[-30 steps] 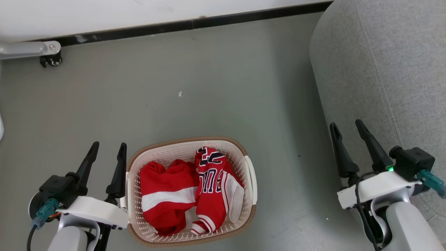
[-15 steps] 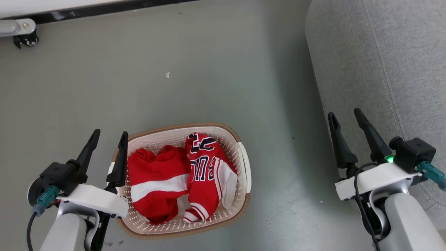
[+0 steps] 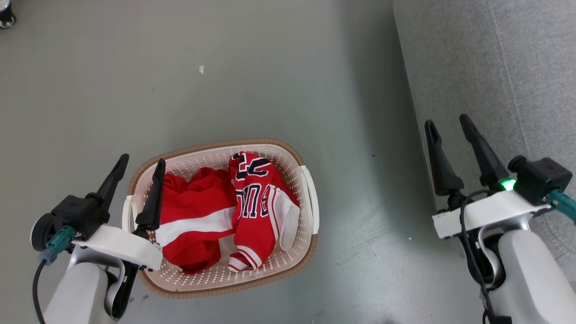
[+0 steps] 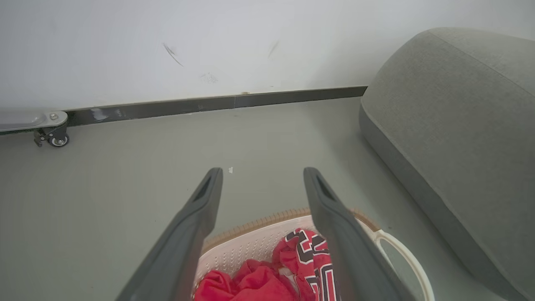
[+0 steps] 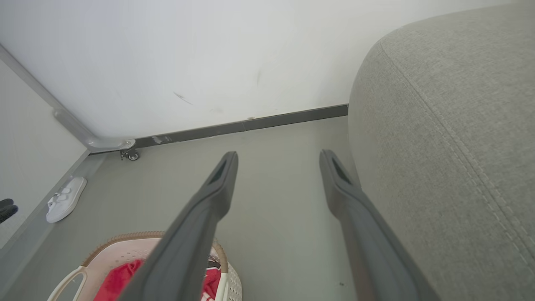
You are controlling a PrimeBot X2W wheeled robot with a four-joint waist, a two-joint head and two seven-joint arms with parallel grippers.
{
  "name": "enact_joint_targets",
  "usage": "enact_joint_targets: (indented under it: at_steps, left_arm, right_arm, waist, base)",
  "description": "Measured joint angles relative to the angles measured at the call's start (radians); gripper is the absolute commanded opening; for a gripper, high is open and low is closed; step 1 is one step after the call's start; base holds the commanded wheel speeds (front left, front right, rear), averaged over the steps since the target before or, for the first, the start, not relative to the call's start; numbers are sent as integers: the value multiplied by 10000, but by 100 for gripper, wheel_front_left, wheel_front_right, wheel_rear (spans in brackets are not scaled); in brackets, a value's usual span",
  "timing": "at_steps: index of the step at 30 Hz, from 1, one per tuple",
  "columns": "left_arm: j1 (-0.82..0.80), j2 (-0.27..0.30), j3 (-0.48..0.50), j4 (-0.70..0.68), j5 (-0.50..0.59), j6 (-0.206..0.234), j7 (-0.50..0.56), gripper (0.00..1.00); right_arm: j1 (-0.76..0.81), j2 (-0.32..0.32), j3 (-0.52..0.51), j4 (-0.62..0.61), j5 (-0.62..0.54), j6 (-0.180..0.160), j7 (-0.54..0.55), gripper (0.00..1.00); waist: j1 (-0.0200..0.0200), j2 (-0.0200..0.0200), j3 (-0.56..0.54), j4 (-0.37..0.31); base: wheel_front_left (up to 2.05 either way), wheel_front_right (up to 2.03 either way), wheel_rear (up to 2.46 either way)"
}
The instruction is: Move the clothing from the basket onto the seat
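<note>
Right of the robot: large grey fabric sofa seat (image 3: 495, 67), rounded edge, stitched seam, nothing red on it yet. Cream perforated plastic basket (image 3: 310, 243) with a brown rim sits on the grey floor (image 3: 270, 67), low-centre in head view and well apart from the seat. Its long axis runs roughly left-right, slightly skewed.

All the clothing is inside it. Red shorts (image 3: 193, 225) with a broad white stripe fill the left half, stripe running along the basket's length. Red jersey (image 3: 254, 211) with black-and-white lettering is bunched into a band lying near-to-far, number end at the far rim, striped hem at the near rim.

My read: light, limp, will drape and trail. The two touch, so one may drag the other. Best hold is a raised fold mid-jersey: pinch deep, lift clear of the rim.

Empty left claw (image 3: 142, 159) is spread wide, one finger overlapping the basket's left end. Empty right claw (image 3: 446, 119) is spread wide by the seat's edge.
</note>
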Motion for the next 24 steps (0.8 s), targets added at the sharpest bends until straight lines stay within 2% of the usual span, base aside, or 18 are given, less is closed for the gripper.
enact_joint_targets:
  at_steps: [14,24]
  left_arm:
    - [-682,410,-1536,740,211,-4,-27,100]
    - [-1159,757,-2675,1916,679,-4,261,100]
  right_arm:
    - [-709,8,268,-117,518,0,-25,100]
    - [-900,8,347,-134,677,0,-25,100]
  waist:
    - [0,0,855,-167]
    - [0,0,1311,-353]
  base:
    - [0,0,0]
    - [0,0,0]
